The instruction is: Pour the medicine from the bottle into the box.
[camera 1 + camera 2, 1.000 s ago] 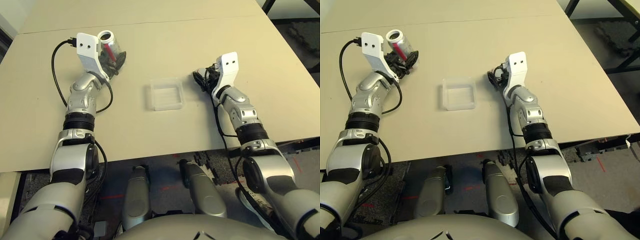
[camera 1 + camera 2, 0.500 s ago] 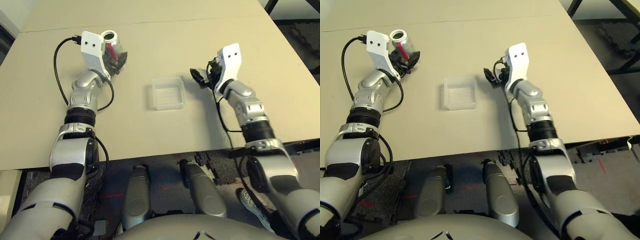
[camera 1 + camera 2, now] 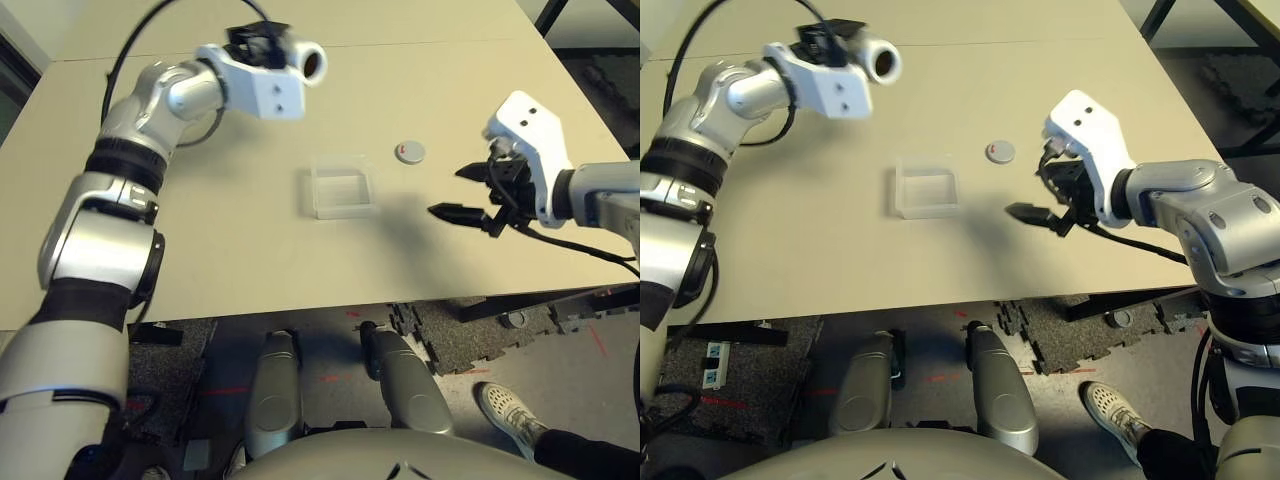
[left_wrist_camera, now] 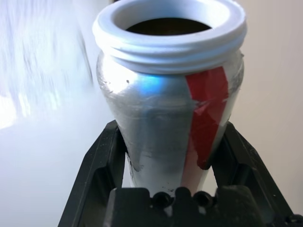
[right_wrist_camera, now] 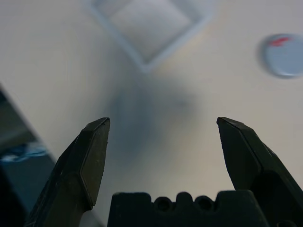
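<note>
Beige worktop [image 3: 200, 240]: left gripper [image 3: 275, 50] jaws clamp the bottle [image 3: 300, 62], raised, mouth uncapped. Box [image 3: 342, 190] lies between both grippers. Right gripper [image 3: 462, 192] jaws spread, empty; cap [image 3: 409, 152] beyond them.

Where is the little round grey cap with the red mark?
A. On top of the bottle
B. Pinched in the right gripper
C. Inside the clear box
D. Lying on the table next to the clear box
D: the cap lies flat on the table beside the box, while the bottle has an open mouth and the right gripper is open and empty.
</note>
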Controlling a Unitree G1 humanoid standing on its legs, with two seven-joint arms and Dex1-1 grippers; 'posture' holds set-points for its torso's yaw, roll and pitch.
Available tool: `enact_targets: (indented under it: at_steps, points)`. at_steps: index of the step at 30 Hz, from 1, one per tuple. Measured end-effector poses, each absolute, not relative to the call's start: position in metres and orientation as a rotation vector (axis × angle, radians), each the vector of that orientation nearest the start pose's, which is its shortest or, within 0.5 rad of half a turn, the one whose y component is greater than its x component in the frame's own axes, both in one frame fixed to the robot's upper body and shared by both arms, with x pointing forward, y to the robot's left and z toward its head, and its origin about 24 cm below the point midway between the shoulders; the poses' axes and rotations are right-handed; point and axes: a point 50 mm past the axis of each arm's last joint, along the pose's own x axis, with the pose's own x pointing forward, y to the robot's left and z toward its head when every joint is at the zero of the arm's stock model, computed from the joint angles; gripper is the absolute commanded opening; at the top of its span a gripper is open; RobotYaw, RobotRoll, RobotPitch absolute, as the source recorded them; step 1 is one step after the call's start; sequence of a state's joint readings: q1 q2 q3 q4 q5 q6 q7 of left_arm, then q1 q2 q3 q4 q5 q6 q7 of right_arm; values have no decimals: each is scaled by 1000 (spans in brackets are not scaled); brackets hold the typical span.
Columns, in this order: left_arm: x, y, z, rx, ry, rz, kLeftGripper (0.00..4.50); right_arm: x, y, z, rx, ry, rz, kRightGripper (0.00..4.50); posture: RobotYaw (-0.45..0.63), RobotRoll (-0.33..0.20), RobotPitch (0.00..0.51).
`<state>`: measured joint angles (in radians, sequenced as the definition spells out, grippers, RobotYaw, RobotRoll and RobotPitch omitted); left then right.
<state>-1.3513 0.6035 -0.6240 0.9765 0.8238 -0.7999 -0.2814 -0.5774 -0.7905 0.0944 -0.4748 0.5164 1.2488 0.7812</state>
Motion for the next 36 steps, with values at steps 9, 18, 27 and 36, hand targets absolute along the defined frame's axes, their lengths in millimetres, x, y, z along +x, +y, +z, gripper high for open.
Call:
enact_targets:
  at_steps: [9, 18, 27, 36]
  points:
    - [398, 122, 232, 2220, -579, -842, 2773, 276, -132, 180, -361, 486, 992, 4500, 31, 0, 178]
    - [399, 109, 235, 2207, -651, -828, 2773, 280, -121, 177, -348, 466, 1011, 4500, 34, 0, 181]
    - [396, 100, 233, 2114, -657, -864, 2773, 282, -122, 176, -350, 471, 1002, 4500, 19, 0, 181]
    - [416, 124, 218, 702, -211, -649, 2773, 285, -126, 172, -340, 481, 967, 4500, 4, 0, 186]
